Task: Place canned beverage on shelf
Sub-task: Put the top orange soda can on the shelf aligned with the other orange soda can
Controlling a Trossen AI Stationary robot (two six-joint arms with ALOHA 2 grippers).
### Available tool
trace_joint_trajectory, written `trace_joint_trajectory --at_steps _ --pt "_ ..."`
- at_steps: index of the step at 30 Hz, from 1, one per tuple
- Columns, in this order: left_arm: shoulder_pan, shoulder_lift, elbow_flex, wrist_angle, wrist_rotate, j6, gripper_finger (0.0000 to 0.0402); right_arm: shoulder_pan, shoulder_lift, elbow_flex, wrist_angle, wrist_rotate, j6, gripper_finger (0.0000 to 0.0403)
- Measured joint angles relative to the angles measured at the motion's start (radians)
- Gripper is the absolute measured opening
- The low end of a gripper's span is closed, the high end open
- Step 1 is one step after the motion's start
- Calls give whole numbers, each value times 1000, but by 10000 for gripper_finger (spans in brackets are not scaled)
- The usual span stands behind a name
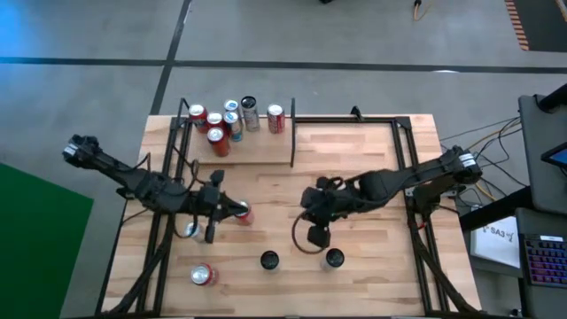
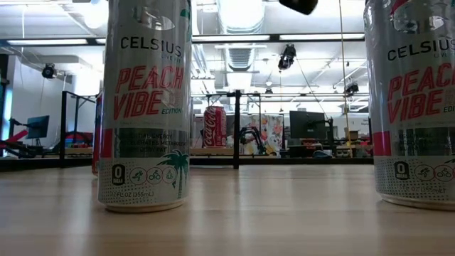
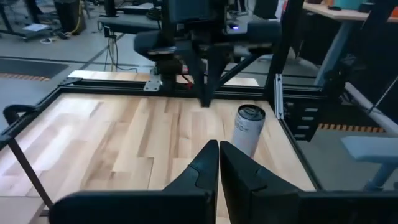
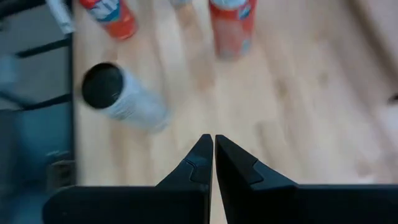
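The shelf (image 1: 266,146) is the light plank board at the far side of the table (image 1: 372,230), edged by thin black rods with one upright black divider rod (image 1: 293,133) at its right end. On it stands a cluster of cans (image 1: 232,120), red ones and silver ones; none of their labels can be read from above. In the low view a red can (image 2: 215,126) far back shows white Coca-Cola script.

The left gripper (image 1: 213,232) is well in front of the shelf, over the table's left half, its fingers (image 3: 205,163) pressed together and holding nothing. A red can (image 1: 241,212) is just beside it, another can (image 1: 189,230) at its other side, and a red can (image 1: 202,275) stands upright nearer the front edge.

The right gripper (image 1: 317,237) is over the table's middle, fingers (image 4: 202,155) pressed together and empty. Two dark-topped silver cans (image 1: 269,260) (image 1: 334,258) stand just in front of it. At table level these read "CELSIUS" and "PEACH VIBE" in red, with a palm-tree mark and small print reading "12 FL OZ (355mL)" (image 2: 145,107).
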Motion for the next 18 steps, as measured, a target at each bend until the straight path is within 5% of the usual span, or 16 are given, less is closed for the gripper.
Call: trace_joint_trajectory --at_steps 7,18 --pt "-178 42 0 12 -261 9 0 15 95 -55 345 90 -265 9" --pt "-274 26 -13 -32 -395 31 0 -126 215 -142 859 51 -448 9"
